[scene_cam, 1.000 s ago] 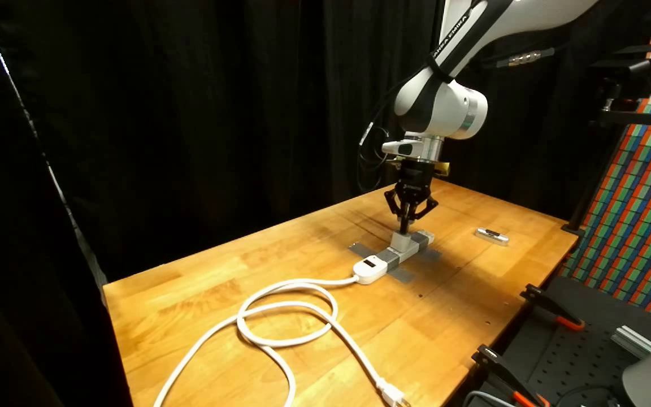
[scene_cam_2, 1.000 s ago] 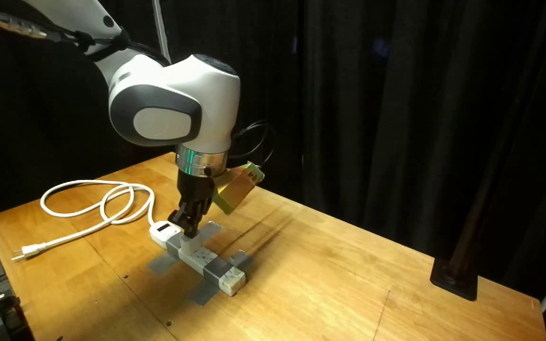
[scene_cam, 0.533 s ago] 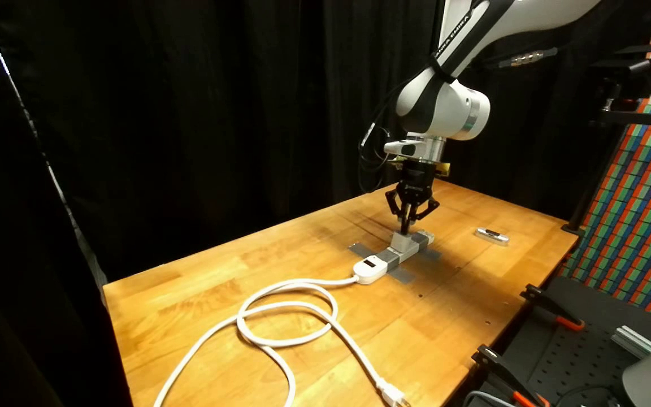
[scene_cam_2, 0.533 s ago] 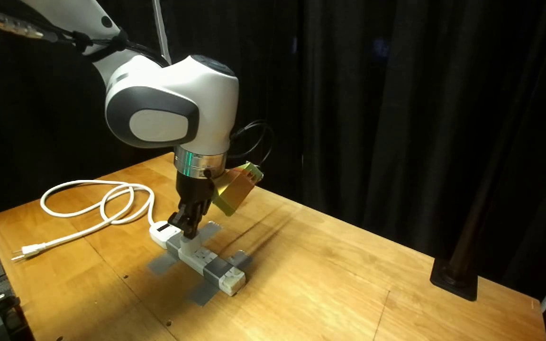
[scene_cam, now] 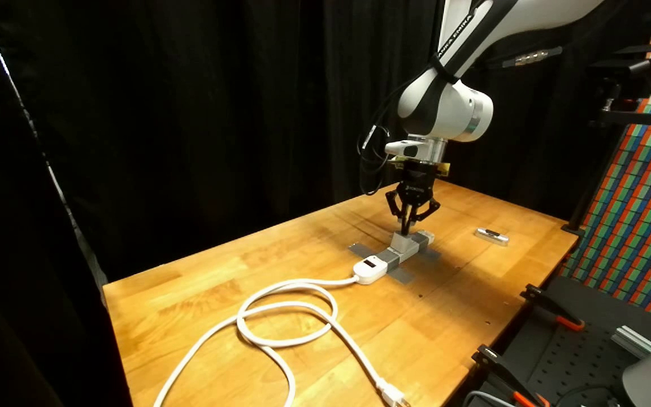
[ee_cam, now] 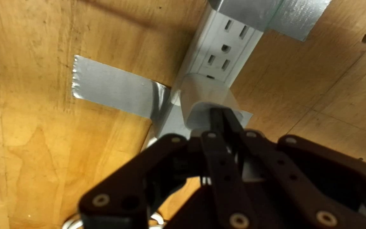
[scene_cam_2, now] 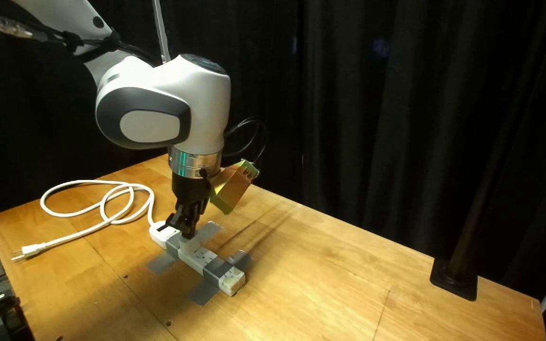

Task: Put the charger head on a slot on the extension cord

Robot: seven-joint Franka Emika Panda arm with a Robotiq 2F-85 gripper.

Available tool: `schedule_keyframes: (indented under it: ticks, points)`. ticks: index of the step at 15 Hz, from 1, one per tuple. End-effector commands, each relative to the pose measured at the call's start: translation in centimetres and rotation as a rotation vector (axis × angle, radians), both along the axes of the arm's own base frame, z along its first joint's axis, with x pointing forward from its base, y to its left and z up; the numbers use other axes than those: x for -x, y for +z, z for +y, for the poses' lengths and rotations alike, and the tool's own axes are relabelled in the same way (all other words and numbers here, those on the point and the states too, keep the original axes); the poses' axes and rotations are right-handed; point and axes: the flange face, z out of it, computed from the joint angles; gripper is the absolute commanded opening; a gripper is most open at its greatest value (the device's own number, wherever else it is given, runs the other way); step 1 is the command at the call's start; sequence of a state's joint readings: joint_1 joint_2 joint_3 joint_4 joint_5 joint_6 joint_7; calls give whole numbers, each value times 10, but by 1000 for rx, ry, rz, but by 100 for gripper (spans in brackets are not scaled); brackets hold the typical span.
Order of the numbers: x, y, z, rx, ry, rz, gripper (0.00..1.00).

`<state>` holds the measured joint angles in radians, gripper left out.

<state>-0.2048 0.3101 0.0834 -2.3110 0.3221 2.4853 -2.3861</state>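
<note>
Charger (scene_cam_2: 189,245) upright, near middle of strip (scene_cam_2: 205,259), exterior view — insertion likely nearly complete, depth unclear. Gripper (scene_cam: 404,231): jaws together, atop charger. Remaining — firmer press perhaps, withdrawal.

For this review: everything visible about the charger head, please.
The charger head is a small, pale, smooth block, apparently plastic, with rounded edges. It stands upright on the socket face of the extension cord, beside the grey tape band nearer the cable. The closed fingers appear to rest on its top, not around it. Its underside is hidden, so full seating is unconfirmed.
</note>
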Motion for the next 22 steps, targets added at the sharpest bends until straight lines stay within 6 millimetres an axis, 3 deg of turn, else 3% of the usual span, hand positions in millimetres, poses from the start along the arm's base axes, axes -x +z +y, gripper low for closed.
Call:
schedule_keyframes:
  ticks: [1,11,12,13,17,22]
  points:
    - [34,-46,26,1,65,82,6]
    - [30,-48,34,32,110,94,6]
    - [30,-47,34,31,107,103,31]
    - [28,-46,33,32,103,95,32]
    - [32,-55,40,12,101,115,62]
    - [27,-24,38,26,95,41,100]
